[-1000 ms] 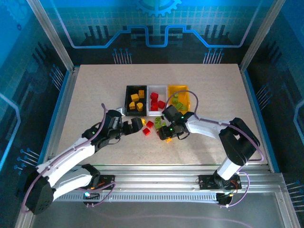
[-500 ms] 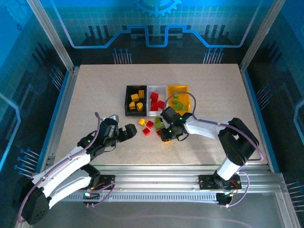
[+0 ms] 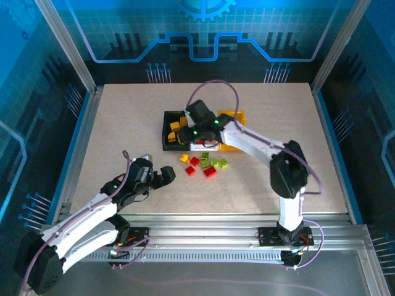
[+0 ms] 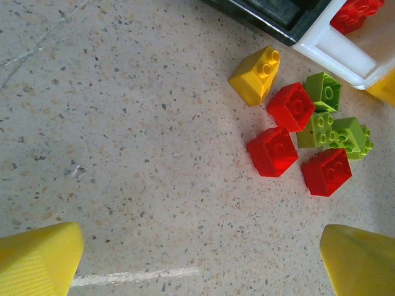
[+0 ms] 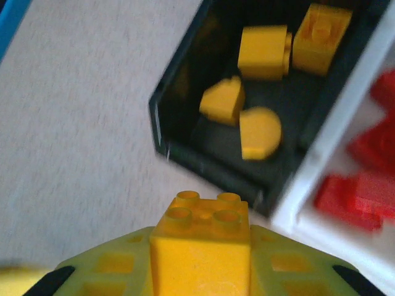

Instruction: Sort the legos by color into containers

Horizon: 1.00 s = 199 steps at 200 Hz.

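The right gripper (image 5: 200, 262) is gripping a yellow brick (image 5: 200, 234) tight, studs up, and is hovering at the 6 o'clock edge of the black bin (image 5: 207, 163). Four yellow pieces (image 5: 264, 52) are lying in that bin. The white bin (image 5: 321, 206) is touching it at 3 o'clock and is holding red bricks (image 5: 364, 191).

From above, this gripper (image 3: 188, 123) is hanging over the black bin (image 3: 166, 139), with the yellow bin (image 3: 237, 115) at 3 o'clock of the white one (image 3: 207, 147).

The left gripper (image 4: 200, 265) is spread wide with nothing in it, over bare table (image 4: 123, 123). At its 2 to 3 o'clock the loose bricks (image 4: 273, 151) are lying in a cluster: one yellow (image 4: 255, 75), three red, four green (image 4: 324, 91), just at 6 o'clock of the bins.
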Tool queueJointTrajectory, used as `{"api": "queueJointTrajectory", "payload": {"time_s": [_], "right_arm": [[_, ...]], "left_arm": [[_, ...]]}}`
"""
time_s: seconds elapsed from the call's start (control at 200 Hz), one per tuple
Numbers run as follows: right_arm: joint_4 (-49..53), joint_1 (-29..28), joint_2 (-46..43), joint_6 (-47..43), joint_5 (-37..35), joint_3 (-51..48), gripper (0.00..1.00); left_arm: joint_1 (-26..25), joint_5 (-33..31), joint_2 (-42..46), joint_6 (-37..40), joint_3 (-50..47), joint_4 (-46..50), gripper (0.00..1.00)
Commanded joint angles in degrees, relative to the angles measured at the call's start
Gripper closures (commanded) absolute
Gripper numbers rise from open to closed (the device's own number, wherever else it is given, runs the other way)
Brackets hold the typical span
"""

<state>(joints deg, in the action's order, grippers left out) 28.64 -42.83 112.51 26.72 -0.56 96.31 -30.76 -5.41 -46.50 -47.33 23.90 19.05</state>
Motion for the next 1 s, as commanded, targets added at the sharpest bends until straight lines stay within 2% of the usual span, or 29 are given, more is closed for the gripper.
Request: {"api": "queueJointTrajectory", "payload": {"time_s": [0.0,0.135,0.265,0.39,0.51,0.63,0.82,0.991], "right_arm": [[4.73,-0.12,8.81,1.07,-4.83,9.86,0.72],[6.78,0.37,17.82,1.82,-7.65,21.32,0.7],[5.65,1.04,23.22,2.55,-7.25,27.5,0.65],[1.28,1.48,23.62,2.37,-4.93,28.23,0.5],[-0.98,1.52,21.17,1.53,-4.63,27.0,0.44],[-3.51,1.45,14.57,0.86,-5.26,20.51,0.43],[-10.88,1.5,-0.07,1.83,-4.19,0.72,0.43],[-9.88,1.45,-10.46,3.68,-3.12,-14.16,0.42]], "left_arm": [[-0.01,-0.75,2.22,-1.36,-1.6,2.67,0.01],[-0.09,-0.14,4.58,-2.37,-3.13,3.03,0.01],[-0.08,0.15,6.01,-2.31,-3.5,4.11,0.01],[-0.04,0.28,6.51,-1.89,-3.42,4.46,0.01],[-0.09,0.29,6.51,-1.74,-3.42,4.27,0.01],[-0.04,0.4,6.4,-1.37,-3.34,3.69,0.01],[-0.07,0.31,4.67,1.18,-1.31,2.62,0.01],[-0.09,0.32,-0.39,3.42,2.26,2.05,0.01]]}}
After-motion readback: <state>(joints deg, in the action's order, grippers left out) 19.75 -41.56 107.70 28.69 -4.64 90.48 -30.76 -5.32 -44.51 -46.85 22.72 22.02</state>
